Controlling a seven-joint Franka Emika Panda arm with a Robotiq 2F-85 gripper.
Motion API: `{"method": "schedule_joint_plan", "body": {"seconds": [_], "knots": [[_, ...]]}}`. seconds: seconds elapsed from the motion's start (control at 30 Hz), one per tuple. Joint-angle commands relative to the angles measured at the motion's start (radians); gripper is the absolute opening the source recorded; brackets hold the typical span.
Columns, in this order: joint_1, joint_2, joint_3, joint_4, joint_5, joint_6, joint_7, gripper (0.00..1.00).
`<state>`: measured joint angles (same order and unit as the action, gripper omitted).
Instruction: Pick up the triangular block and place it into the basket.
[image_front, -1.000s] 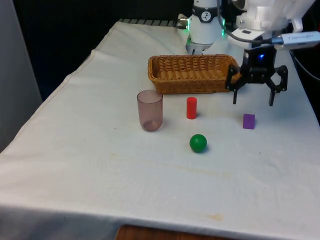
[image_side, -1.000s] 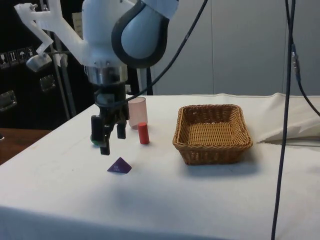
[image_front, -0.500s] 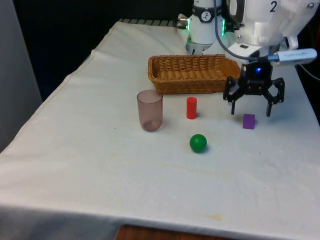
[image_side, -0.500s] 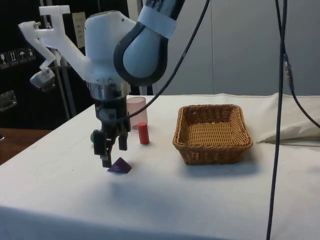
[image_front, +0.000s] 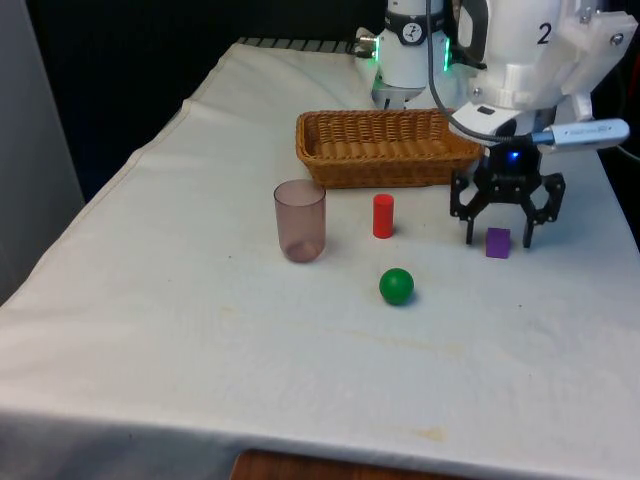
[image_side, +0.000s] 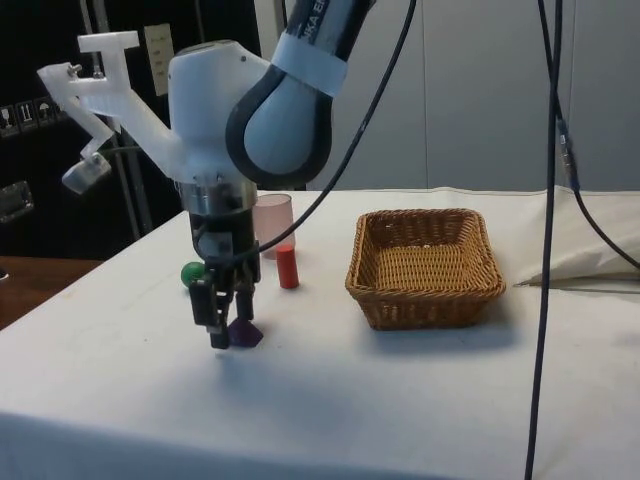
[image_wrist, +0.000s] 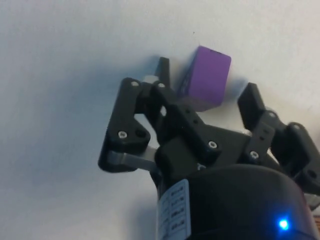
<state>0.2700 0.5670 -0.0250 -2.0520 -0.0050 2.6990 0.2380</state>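
A white cloth (image_front: 200, 330) covers the table, with black curtains (image_front: 120, 60) behind and pale panels (image_side: 480, 90) beside.

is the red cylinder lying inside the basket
No, the red cylinder stands upright on the white cloth in front of the basket, between the pink cup and the purple block.

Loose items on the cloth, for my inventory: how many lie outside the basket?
4: cup, red cylinder, green ball, purple block between the gripper's fingers.
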Motion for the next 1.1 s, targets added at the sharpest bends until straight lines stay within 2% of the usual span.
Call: {"method": "schedule_joint_plan", "body": {"seconds": [0.0,0.03,0.07,0.1,0.2,0.23,0.27,0.4,0.43,0.47,0.7,0.73,0.87,0.97,1.07], "knots": [[-0.006,0.005,0.008,0.002,0.009,0.009,-0.007,0.75],[-0.006,0.005,0.008,0.003,0.009,0.010,-0.007,0.70],[0.000,0.000,0.000,0.000,0.000,0.000,0.000,0.65],[-0.006,0.006,0.008,0.003,0.009,0.010,-0.007,0.65],[-0.006,0.007,0.008,0.003,0.009,0.010,-0.007,0.51],[-0.006,0.007,0.008,0.003,0.009,0.010,-0.007,0.46],[-0.006,0.007,0.008,0.004,0.009,0.010,-0.007,0.34],[-0.006,0.008,0.008,0.004,0.008,0.010,-0.006,0.34],[0.000,0.002,0.000,0.001,0.000,0.000,0.000,0.34],[-0.005,-0.002,0.006,0.002,0.007,0.002,-0.005,0.34],[0.000,-0.064,0.000,-0.007,0.002,-0.048,0.000,0.34],[0.000,-0.050,0.000,0.000,0.000,-0.038,0.000,0.34],[0.001,-0.100,-0.001,-0.010,0.000,-0.080,0.001,0.34],[0.000,-0.104,-0.001,-0.006,0.000,-0.086,0.000,0.34],[0.001,-0.137,-0.002,-0.012,-0.002,-0.113,0.003,0.34]]}}
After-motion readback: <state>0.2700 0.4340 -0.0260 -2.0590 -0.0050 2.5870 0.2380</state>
